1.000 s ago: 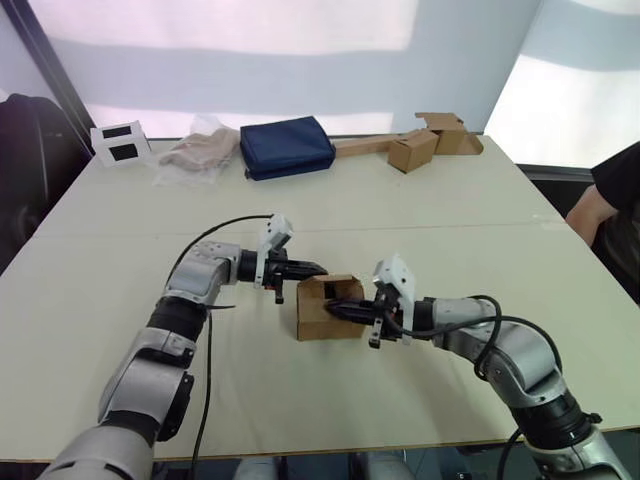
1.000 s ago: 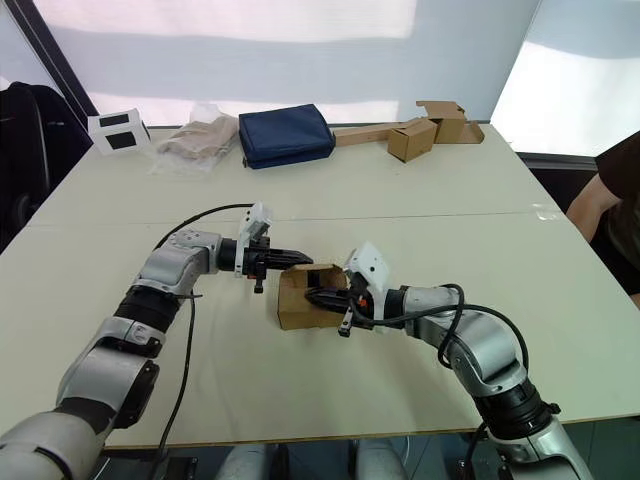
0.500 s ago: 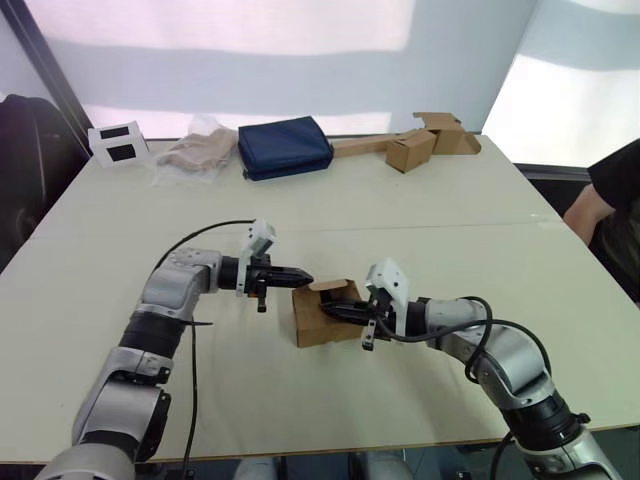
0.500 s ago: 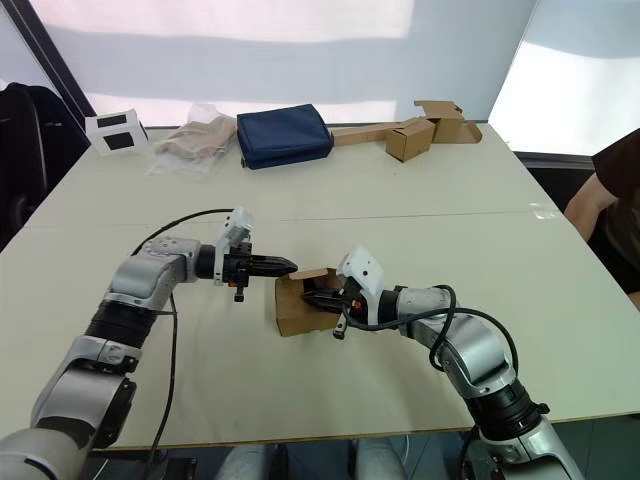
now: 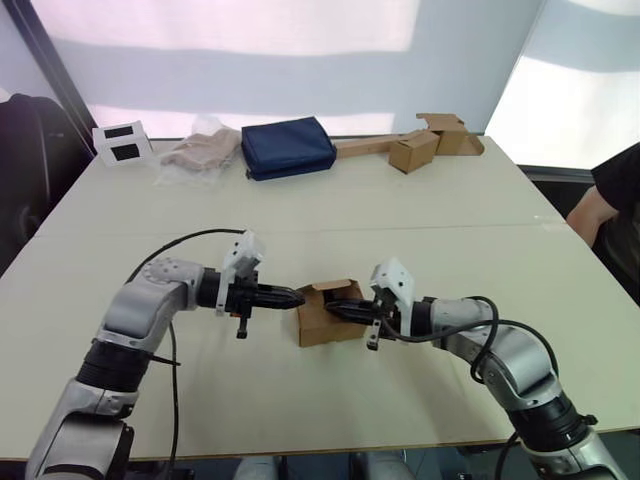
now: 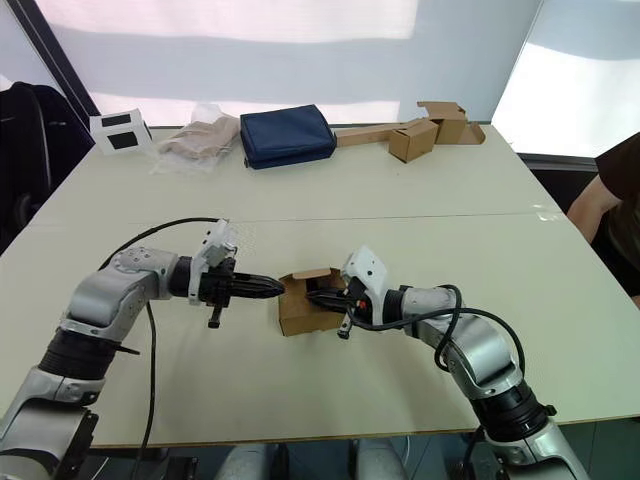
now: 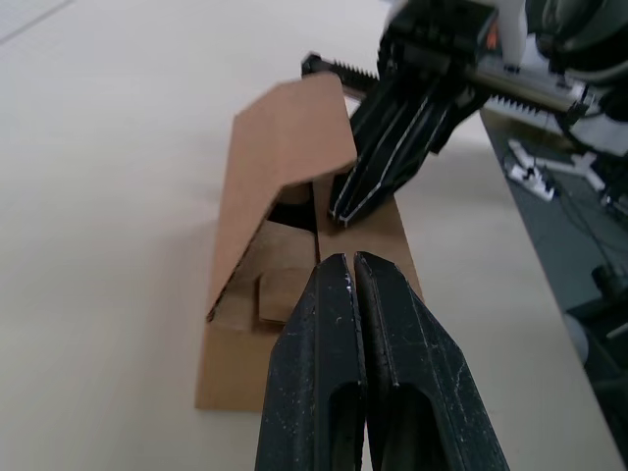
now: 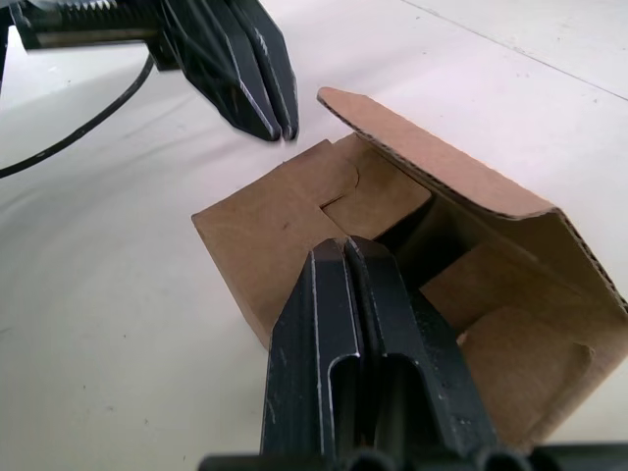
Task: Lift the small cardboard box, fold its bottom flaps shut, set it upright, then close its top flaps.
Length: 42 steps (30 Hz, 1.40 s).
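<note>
— Where is the small cardboard box?

— Just below the middle of the left eye view, resting on the pale table, between the two grippers. Its upper side is partly open: one of the top flaps stands up at a slant, and the others lie folded in over the opening.

— And the left gripper?

— It comes in from the left of the frame with its two black fingers pressed together, holding nothing. The tips sit right at the box's left upper edge; I cannot tell whether they touch it.

— The right one?

— The right gripper reaches in from the right, fingers likewise closed tight on nothing, tips lying over the folded flaps at the box's top.

— Anything else on the table?

— Along the top of the frame, well apart from the box: a dark blue pouch, a clear bag left of it, and a smaller tan box with a long cardboard strip towards the upper right.
</note>
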Each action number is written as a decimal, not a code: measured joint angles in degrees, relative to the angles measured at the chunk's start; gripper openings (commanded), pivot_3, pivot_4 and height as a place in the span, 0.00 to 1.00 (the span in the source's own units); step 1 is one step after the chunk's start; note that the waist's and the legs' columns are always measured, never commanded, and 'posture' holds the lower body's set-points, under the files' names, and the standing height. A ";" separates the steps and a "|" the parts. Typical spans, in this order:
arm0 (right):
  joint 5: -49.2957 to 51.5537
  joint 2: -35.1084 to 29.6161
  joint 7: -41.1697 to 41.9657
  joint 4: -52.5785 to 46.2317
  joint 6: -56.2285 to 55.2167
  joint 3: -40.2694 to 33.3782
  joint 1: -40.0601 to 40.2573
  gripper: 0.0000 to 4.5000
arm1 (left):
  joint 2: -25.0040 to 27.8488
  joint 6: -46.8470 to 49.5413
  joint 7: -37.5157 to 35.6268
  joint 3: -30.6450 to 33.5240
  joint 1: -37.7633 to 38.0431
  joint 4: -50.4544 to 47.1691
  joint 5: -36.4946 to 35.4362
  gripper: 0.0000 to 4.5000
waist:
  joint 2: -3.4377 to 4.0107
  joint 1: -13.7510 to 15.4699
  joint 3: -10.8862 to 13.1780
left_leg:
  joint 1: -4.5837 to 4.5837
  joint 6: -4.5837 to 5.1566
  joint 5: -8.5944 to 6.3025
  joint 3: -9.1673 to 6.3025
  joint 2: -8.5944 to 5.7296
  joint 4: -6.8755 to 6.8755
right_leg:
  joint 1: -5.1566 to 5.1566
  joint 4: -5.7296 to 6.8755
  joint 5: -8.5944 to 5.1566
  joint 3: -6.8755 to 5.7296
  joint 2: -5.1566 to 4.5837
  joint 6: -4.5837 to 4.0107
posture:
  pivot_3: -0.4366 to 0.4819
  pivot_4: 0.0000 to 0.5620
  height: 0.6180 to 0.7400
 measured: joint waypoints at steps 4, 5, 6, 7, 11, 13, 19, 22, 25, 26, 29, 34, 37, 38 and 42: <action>0.55 -1.09 -0.04 -1.68 1.25 -1.57 0.46 0.00 | -1.05 -2.73 0.40 -1.29 0.09 1.28 1.33 0.02 | 0.00 -0.01 0.00 | 0.02 0.00 0.00 -0.01 0.00 0.00 | 0.00 0.02 0.00 0.00 0.03 -0.01 | 0.48 0.27 1.00; 0.59 -1.49 -0.04 -2.18 1.44 -1.88 0.46 0.00 | -1.05 -3.11 0.39 -1.31 0.08 1.43 1.48 0.02 | 0.00 -0.01 0.00 | 0.03 0.00 0.00 -0.01 0.01 0.00 | 0.00 0.02 0.00 -0.01 0.04 -0.01 | 0.48 0.27 1.00; 0.72 -2.10 0.00 -2.86 1.68 -2.14 0.44 0.00 | -1.05 -3.60 0.33 -1.39 0.08 1.50 1.59 0.02 | 0.00 -0.01 0.00 | 0.03 0.00 0.00 -0.02 0.01 0.00 | 0.00 0.03 -0.01 0.00 0.03 -0.01 | 0.48 0.27 1.00; 1.02 -2.38 0.03 -3.27 1.85 -2.49 0.40 0.00 | -1.05 -3.76 0.27 -1.44 0.08 1.52 1.69 0.02 | 0.00 -0.02 0.00 | 0.03 0.00 0.00 -0.02 0.01 0.00 | 0.00 0.02 -0.01 -0.01 0.04 -0.01 | 0.48 0.27 1.00; 4.97 -3.81 0.71 -7.20 4.87 -5.86 -2.54 0.00 | -1.04 -4.12 0.21 -1.60 0.08 1.58 1.75 0.02 | 0.01 -0.02 0.00 | 0.02 0.00 0.00 -0.02 0.02 0.00 | 0.00 0.02 0.00 0.00 0.03 0.00 | 0.48 0.27 1.00; 6.87 -4.24 0.93 -8.47 5.50 -7.95 -5.44 0.00 | -1.04 -4.18 0.20 -1.66 0.06 1.60 1.78 0.02 | 0.01 -0.01 0.00 | 0.03 0.00 0.00 -0.02 0.03 0.00 | 0.00 0.02 0.00 0.00 0.03 0.00 | 0.48 0.27 1.00; 4.17 -3.38 1.07 -2.72 3.14 -5.75 -12.94 0.00 | -1.01 -4.29 0.27 -1.67 0.05 1.59 1.78 0.02 | 0.00 -0.03 0.00 | 0.05 0.00 0.00 -0.01 0.02 -0.01 | 0.01 0.02 -0.01 -0.01 0.03 -0.02 | 0.48 0.27 1.00; 0.27 -1.53 1.59 2.68 0.31 -0.78 -13.31 0.00 | -1.03 -4.36 0.30 -1.68 0.04 1.52 1.77 0.02 | 0.01 -0.05 0.01 | 0.03 0.00 0.00 0.01 0.02 -0.01 | 0.00 0.02 0.00 -0.01 0.03 -0.01 | 0.48 0.27 1.00; -3.03 -0.11 2.03 6.58 -1.91 2.68 -13.07 0.00 | -1.02 -4.32 0.60 -1.68 0.08 1.29 1.78 0.02 | 0.01 -0.04 0.01 | 0.01 0.00 0.00 0.01 0.01 0.00 | -0.01 0.03 0.01 -0.01 0.01 0.01 | 0.48 0.27 1.00; -3.68 0.27 2.06 7.16 -2.14 3.27 -12.77 0.00 | -1.01 -4.23 0.73 -1.68 0.10 1.14 1.77 0.02 | 0.01 -0.02 0.01 | 0.01 0.00 0.00 0.00 0.01 0.00 | -0.01 0.02 0.01 -0.01 0.01 0.02 | 0.48 0.27 1.00; -4.82 0.96 2.13 7.76 -2.28 4.23 -10.90 0.00 | -0.96 -4.10 0.95 -1.67 0.23 0.80 1.74 0.02 | 0.01 -0.02 0.01 | 0.01 0.00 0.00 0.00 0.01 0.00 | -0.01 0.02 0.02 -0.01 0.00 0.03 | 0.48 0.27 1.00; -5.99 0.78 2.31 7.17 -2.44 4.93 -7.95 0.00 | 0.22 -3.66 0.82 -1.54 0.73 0.07 1.10 0.02 | 0.01 -0.08 0.01 | 0.03 0.00 0.00 -0.01 0.02 0.00 | -0.01 0.04 0.00 -0.01 0.02 0.00 | 0.48 0.27 1.00; -6.75 0.68 2.34 6.06 -3.11 4.97 -6.68 0.00 | 1.69 -2.45 0.33 -0.36 0.87 -0.04 -0.05 0.02 | 0.01 -0.10 0.01 | 0.03 0.00 0.00 -0.01 0.03 -0.01 | -0.01 0.04 0.00 -0.01 0.04 0.00 | 0.48 0.27 1.00; -6.91 0.65 2.32 5.81 -3.22 4.96 -6.43 0.00 | 1.87 -2.31 0.18 0.13 0.79 -0.04 -0.55 0.02 | 0.01 -0.11 0.00 | 0.04 0.00 0.00 -0.01 0.04 -0.01 | -0.01 0.04 0.00 -0.02 0.04 0.00 | 0.48 0.27 1.00; -6.81 0.64 2.00 3.88 -2.26 4.54 -5.24 0.00 | 1.51 -0.92 0.55 2.29 -3.44 1.72 -2.41 0.02 | 0.01 0.08 0.00 | 0.02 0.00 0.00 -0.03 0.01 0.00 | 0.01 0.03 0.00 -0.05 0.03 0.00 | 0.48 0.27 1.00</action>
